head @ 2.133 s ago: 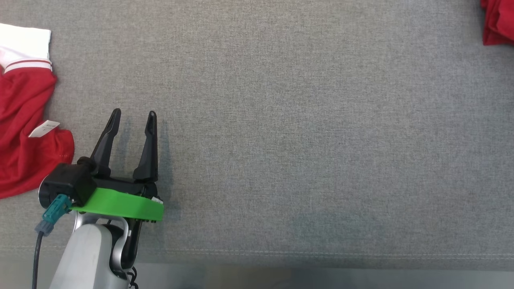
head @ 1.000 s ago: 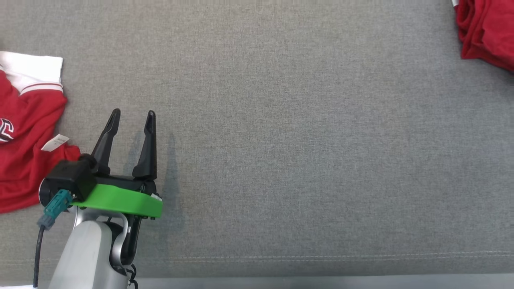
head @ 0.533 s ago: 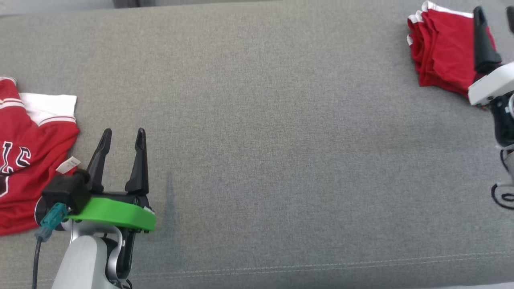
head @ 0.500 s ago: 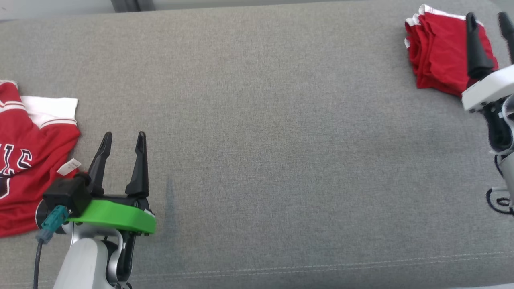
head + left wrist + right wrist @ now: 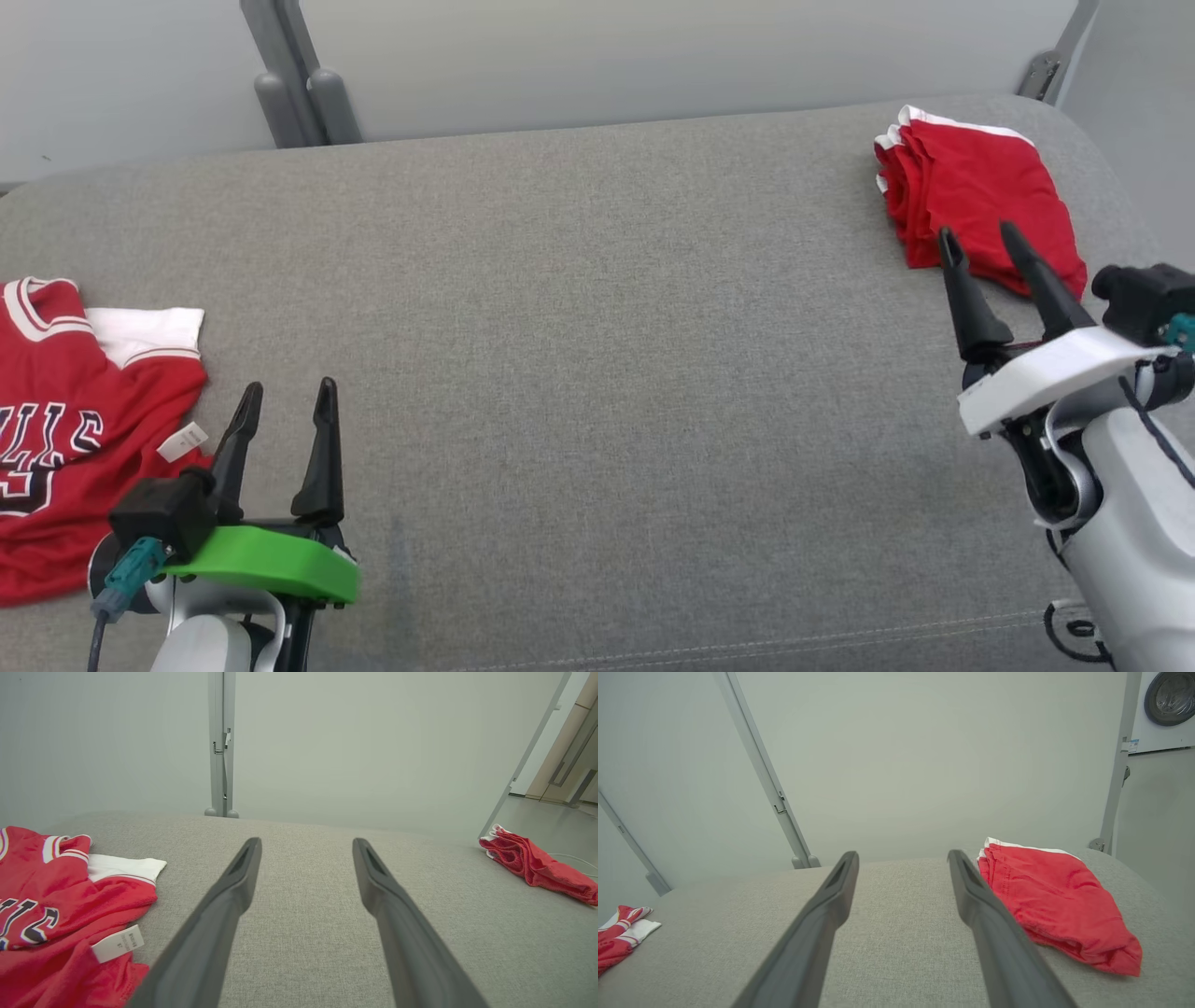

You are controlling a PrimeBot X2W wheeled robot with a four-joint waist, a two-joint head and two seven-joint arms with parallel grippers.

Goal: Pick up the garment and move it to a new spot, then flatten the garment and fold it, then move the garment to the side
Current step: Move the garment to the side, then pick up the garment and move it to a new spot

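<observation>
Head view shows the grey cushion (image 5: 597, 373) with a broad bare middle. Its back edge meets a pale wall (image 5: 653, 56), and its front seam runs low in frame. The crumpled red jersey (image 5: 65, 467) lies at the left edge, and the folded red garment (image 5: 980, 187) rests near the far right corner. The left gripper (image 5: 289, 385) hovers just beside the jersey and the right gripper (image 5: 977, 231) at the fold's near edge, both spread wide and empty. Half a second ago the camera looked lower, and the right gripper overlapped the fold.
</observation>
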